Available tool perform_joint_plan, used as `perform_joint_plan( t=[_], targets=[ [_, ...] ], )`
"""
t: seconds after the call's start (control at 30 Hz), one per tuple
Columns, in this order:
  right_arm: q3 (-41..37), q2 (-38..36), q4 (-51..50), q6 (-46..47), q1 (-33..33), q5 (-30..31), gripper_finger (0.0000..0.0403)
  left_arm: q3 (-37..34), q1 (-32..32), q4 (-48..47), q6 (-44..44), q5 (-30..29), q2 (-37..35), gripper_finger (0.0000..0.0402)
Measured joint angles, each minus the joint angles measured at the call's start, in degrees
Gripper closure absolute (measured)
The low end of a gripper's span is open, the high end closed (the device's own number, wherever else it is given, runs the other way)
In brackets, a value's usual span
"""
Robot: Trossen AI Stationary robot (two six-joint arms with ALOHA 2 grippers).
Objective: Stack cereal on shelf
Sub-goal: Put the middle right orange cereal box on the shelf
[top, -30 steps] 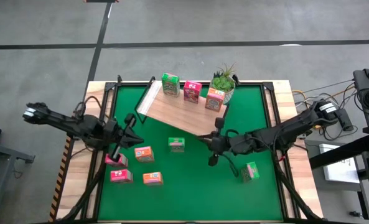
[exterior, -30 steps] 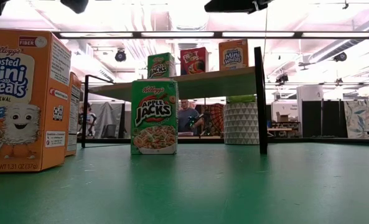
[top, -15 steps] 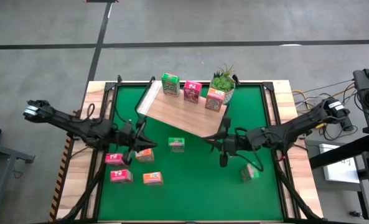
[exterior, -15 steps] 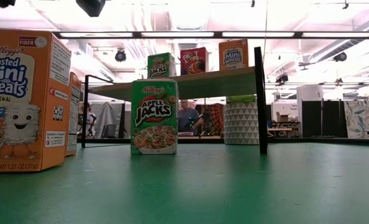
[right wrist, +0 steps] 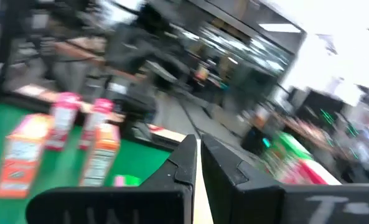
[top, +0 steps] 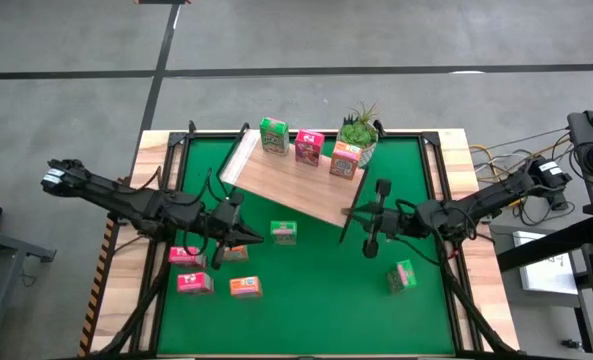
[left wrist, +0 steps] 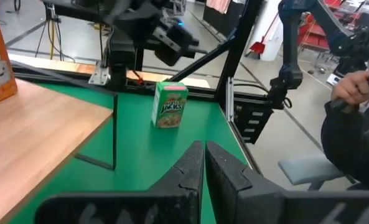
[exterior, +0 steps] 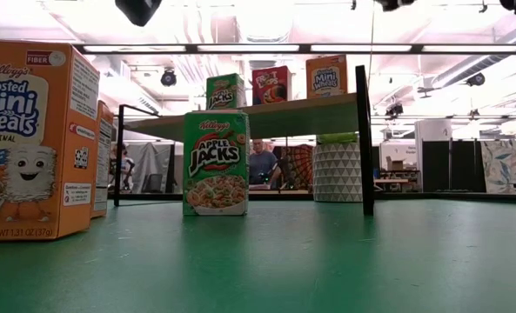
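over the green table mat (top: pixel 306 290), both pincers, left (top: pixel 248 236) and right (top: pixel 348 212), hang clenched and empty.

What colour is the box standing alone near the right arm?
Green: the lone cereal box is clearest in the left wrist view.

Robotics lab or workshop hall. Grey concrete floor (top: pixel 306 35) with taped lines; exposed ceiling ducts (exterior: pixel 197 69) and strip lights; test table (top: pixel 456 150) with green mat (top: pixel 316 300); cabling and equipment stands (top: pixel 591 150) alongside; person (exterior: pixel 260 163) seated at benches behind.
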Motion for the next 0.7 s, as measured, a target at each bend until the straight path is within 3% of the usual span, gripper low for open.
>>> perform_joint_plan(
  t=[0.1,0.23,0.47,0.7],
  targets=[
    [0.24,-0.10,-0.64,2.90,-0.16,6.69,0.0391,0.48,-0.01,-0.20,0.78,-1.01,0.94,0.0402],
    [2.59,1.22,-6.71,7.99,-1.90,10.90,0.0391,0.79,-0.02,-1.09,2.02,-3.55,1.43,0.0402],
    [12.08,6.67,-29.20,19.25,-9.02,12.20,0.0391,0.70,0.00,-2.48,3.91,-8.06,0.70,0.0402],
    [21.60,14.20,-45.21,22.22,-13.94,12.86,0.0391,0.68,-0.01,-2.69,6.45,-8.62,0.71,0.0402]
  ],
)
